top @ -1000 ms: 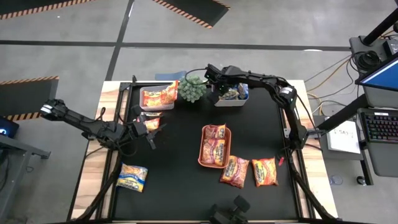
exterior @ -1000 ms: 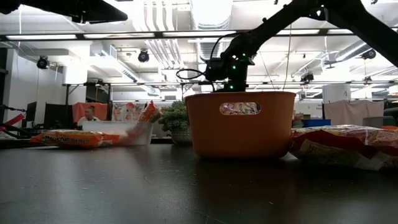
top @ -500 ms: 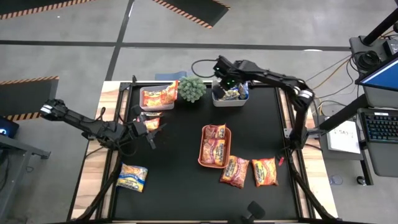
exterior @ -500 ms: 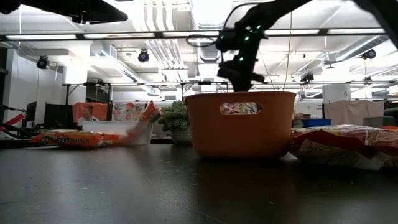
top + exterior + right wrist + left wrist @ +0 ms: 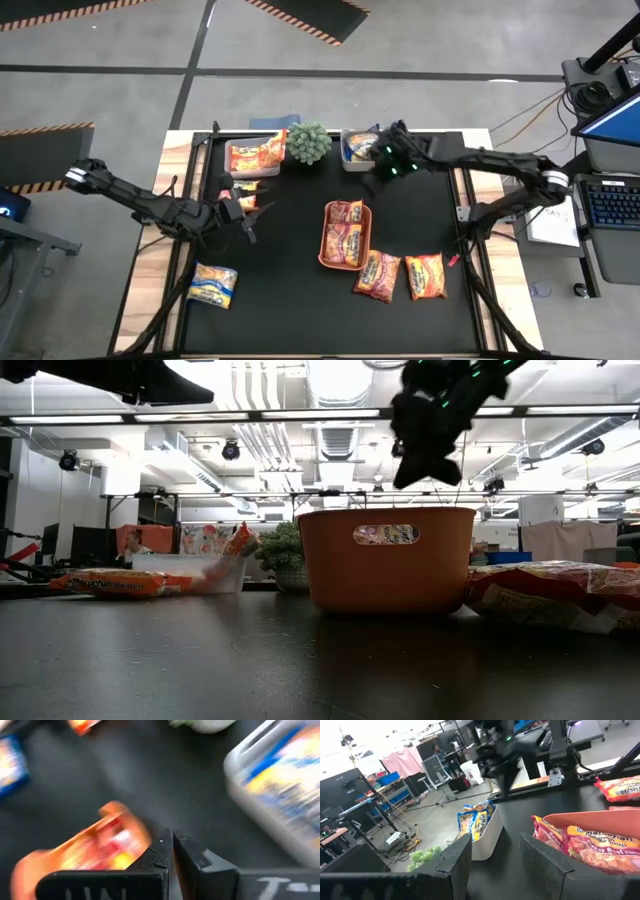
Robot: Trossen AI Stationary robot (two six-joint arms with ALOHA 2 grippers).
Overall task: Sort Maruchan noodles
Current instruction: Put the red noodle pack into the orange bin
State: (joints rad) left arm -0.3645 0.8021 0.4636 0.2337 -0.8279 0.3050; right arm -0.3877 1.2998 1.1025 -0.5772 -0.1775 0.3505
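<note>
Closest to me, a yellow and blue packet (image 5: pixel 213 284) is lying on the table (image 5: pixel 300 300) at its left edge. Two orange packets (image 5: pixel 400 275) are lying side by side near the front right. Just behind them, the orange tray (image 5: pixel 345 236) is holding two more. My left tool (image 5: pixel 247 213) is sitting half open, holding nothing, next to a small packet (image 5: pixel 244 199). Farther back, my right tool (image 5: pixel 385 167) is hanging shut and empty by the blue-packet bin (image 5: pixel 358 147). The left bin (image 5: pixel 254 157) is holding orange packets.
</note>
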